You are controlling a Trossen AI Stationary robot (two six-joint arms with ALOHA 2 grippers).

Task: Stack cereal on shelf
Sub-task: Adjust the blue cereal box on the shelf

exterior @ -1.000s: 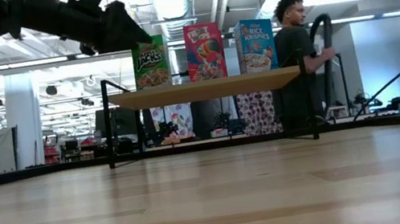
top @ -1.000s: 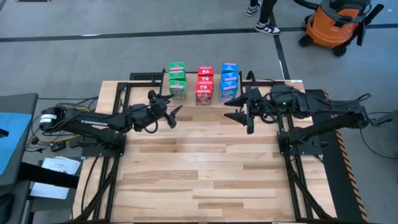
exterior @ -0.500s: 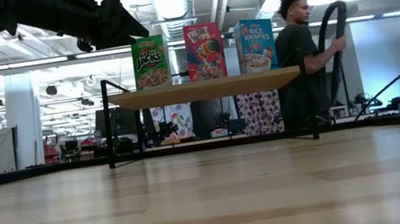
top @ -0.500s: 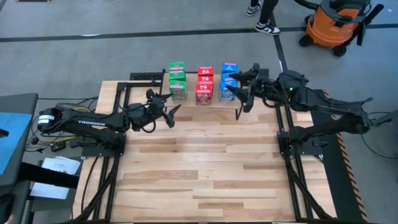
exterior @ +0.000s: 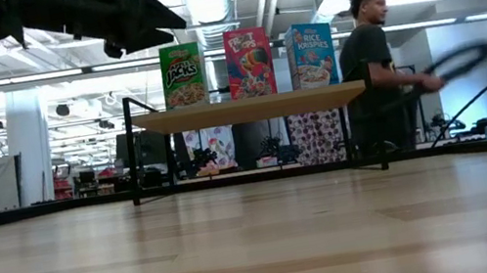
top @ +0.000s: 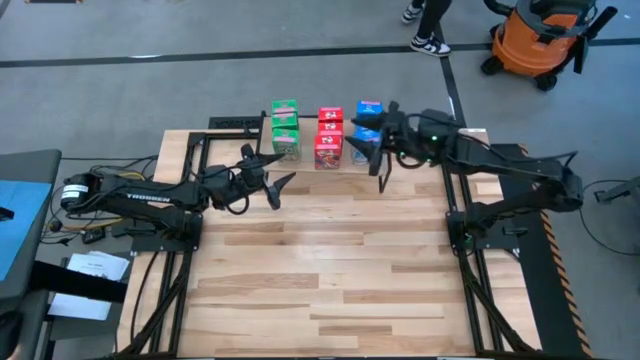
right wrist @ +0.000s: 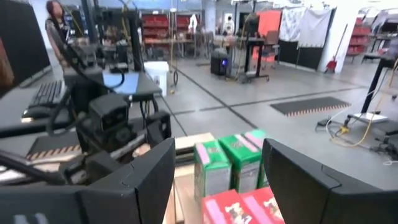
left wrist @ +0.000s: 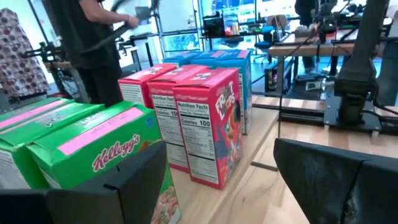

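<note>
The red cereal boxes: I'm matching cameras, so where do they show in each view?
High view: red boxes, middle column on the shelf.
Low view: one red front at centre atop the shelf.
Left wrist view: red boxes mid-picture.
Right wrist view: red tops at the bottom edge.
Shared landmark: the green boxes beside them.

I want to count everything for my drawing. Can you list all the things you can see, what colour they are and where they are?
green cereal boxes: three, green, left row on the shelf
red cereal boxes: three, red, middle row
blue cereal boxes: three, blue, right row
shelf: one, light wood top on black legs, far end of the table
table: one, pale wooden slats, under both arms
vacuum: one, orange, on the floor beyond the table
person: one, dark shirt, behind the shelf
left gripper: one, black, jaws open, near the green row
right gripper: one, black, jaws open, by the blue row
</note>
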